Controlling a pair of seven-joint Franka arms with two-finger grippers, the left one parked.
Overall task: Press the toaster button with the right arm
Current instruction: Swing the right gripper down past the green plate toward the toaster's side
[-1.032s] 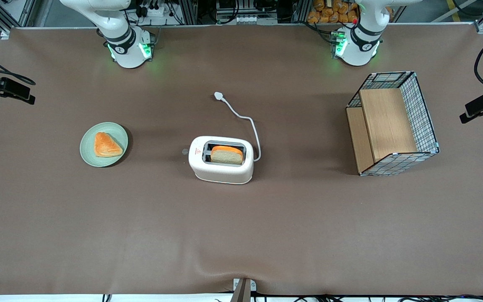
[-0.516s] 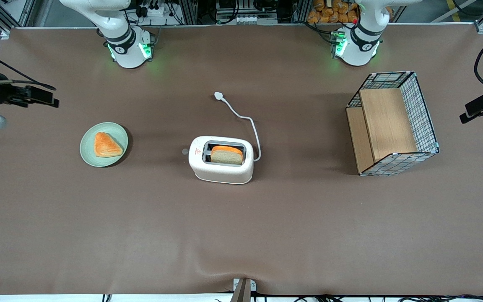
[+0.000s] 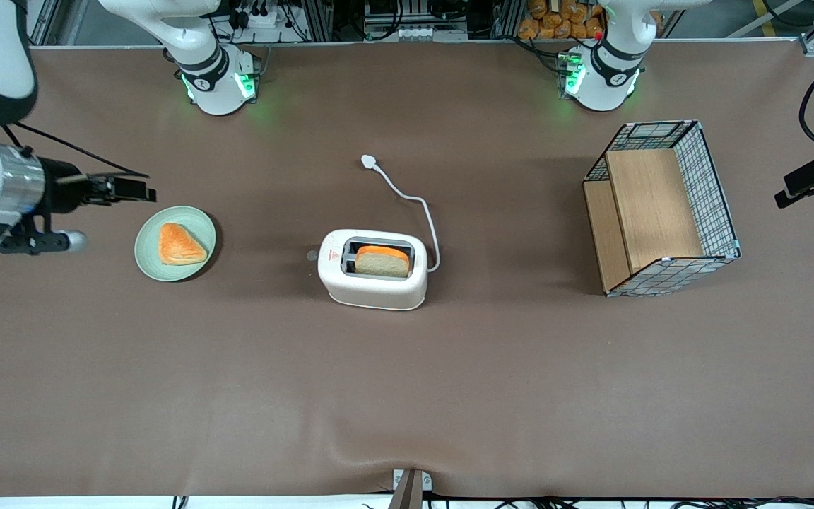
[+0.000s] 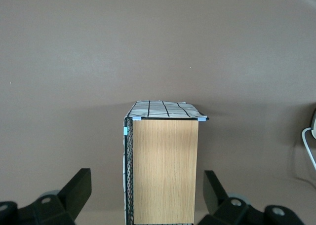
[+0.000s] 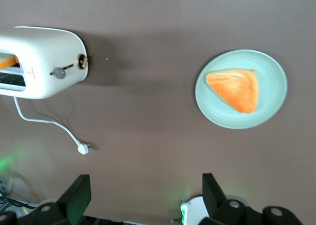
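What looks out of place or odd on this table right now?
The basket lies tipped on its side, and the toaster cord is unplugged. The open gripper hangs near the plate.

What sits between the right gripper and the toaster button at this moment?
In the front view, the green plate holding a pastry lies between the open gripper and the toaster button; otherwise bare tablecloth.

You see a wide table covered with a smooth brown cloth point(image 3: 407, 396), which has a small wrinkle at the edge nearest the front camera. Above the table's upper edge you find grey aluminium frame rails point(image 3: 322, 18) with black cables and power sockets. Green light glows on the cloth there. A pile of orange-brown bread rolls point(image 3: 555, 18) sits among the rails.
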